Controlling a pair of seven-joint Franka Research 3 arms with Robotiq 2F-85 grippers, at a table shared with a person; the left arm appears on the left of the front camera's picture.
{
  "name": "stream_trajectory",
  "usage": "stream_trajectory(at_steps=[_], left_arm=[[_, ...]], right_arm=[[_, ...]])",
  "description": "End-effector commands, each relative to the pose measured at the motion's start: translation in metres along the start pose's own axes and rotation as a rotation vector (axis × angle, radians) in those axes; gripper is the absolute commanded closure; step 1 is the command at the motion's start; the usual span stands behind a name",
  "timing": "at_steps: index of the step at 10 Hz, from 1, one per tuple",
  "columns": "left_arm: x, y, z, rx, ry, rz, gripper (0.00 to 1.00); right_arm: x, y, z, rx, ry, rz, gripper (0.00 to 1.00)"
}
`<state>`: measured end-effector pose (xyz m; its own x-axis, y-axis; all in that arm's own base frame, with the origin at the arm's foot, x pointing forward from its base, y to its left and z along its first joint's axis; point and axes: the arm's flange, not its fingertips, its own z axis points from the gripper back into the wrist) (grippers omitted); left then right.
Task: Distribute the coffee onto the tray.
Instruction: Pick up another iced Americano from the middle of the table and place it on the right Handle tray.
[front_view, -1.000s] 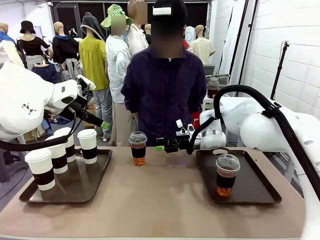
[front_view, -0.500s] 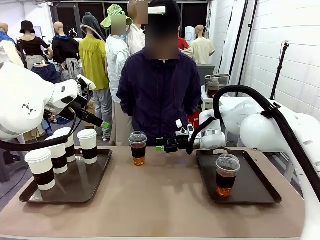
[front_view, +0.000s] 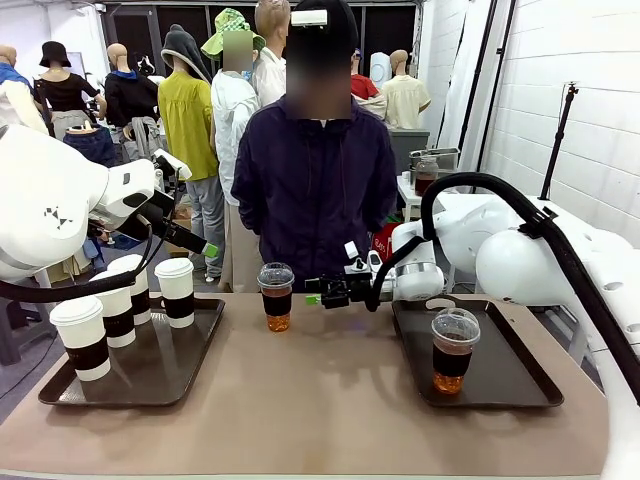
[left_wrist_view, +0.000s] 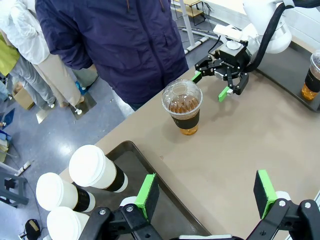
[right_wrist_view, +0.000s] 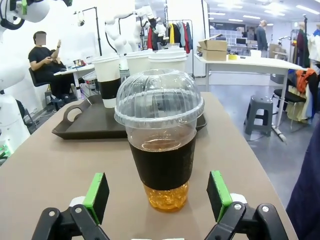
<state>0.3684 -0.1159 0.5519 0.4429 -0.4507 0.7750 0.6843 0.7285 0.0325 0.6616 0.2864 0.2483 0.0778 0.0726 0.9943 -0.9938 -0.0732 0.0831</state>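
Observation:
A clear dome-lidded cup of coffee (front_view: 276, 295) stands on the table's middle, at the far side. My right gripper (front_view: 314, 293) hovers open just to its right, level with the cup. In the right wrist view the cup (right_wrist_view: 160, 135) stands between and just beyond the open gripper (right_wrist_view: 158, 197), untouched. A second clear cup (front_view: 453, 350) stands on the right tray (front_view: 520, 385). Several white paper cups with dark sleeves (front_view: 117, 310) stand on the left tray (front_view: 160, 375). My left gripper (front_view: 195, 240) hangs open above the left tray's far end; its wrist view shows the gripper (left_wrist_view: 206, 195) holding nothing.
A person in a dark jacket (front_view: 315, 190) stands at the far edge, right behind the middle cup. The table's near half (front_view: 310, 410) is bare between the two trays. In the left wrist view the right gripper (left_wrist_view: 216, 84) sits beside the clear cup (left_wrist_view: 182, 107).
My right gripper has crept a little to the left, closer to the middle clear cup. The left arm and all cups have stayed put.

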Motion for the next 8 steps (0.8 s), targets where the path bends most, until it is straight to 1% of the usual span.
stream_trajectory(at_steps=[1, 8], left_arm=[[0.000, 0.001, 0.000, -0.001, -0.001, 0.003, 0.00], [0.000, 0.001, 0.000, -0.001, -0.001, 0.003, 0.00]], right_arm=[[0.000, -0.013, -0.012, -0.003, 0.005, -0.001, 0.00], [-0.009, -0.030, -0.040, 0.031, 0.027, -0.011, 0.00]])
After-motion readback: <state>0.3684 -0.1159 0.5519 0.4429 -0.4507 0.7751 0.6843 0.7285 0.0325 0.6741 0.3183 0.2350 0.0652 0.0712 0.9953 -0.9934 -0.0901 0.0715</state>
